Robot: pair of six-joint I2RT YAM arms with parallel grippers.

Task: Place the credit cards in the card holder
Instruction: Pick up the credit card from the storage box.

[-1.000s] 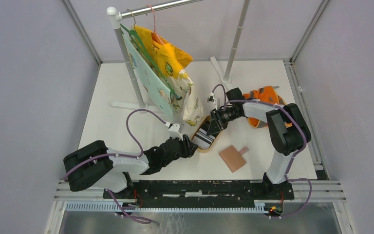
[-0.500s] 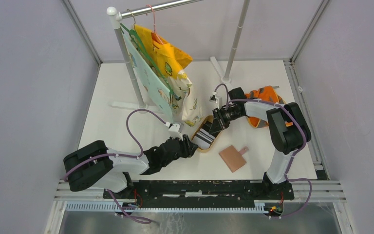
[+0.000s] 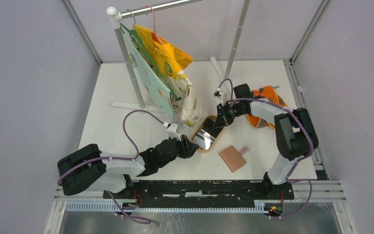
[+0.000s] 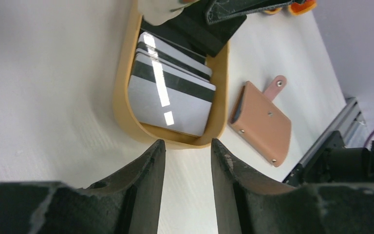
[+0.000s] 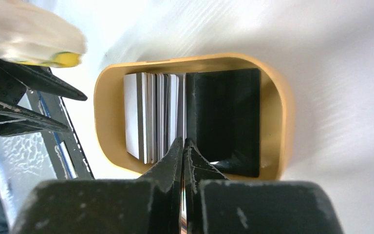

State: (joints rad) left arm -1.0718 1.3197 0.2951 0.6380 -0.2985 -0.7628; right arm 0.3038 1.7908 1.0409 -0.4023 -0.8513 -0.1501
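**Right gripper closes at the credit cards**

On the white table, a tan dish holds the stack. The card holder lies folded just beside it. The right gripper's jaws, apart a second ago, now meet at a card's edge, probably starting a pick, though I cannot tell if one is caught. The left gripper stands open at the dish's rim.
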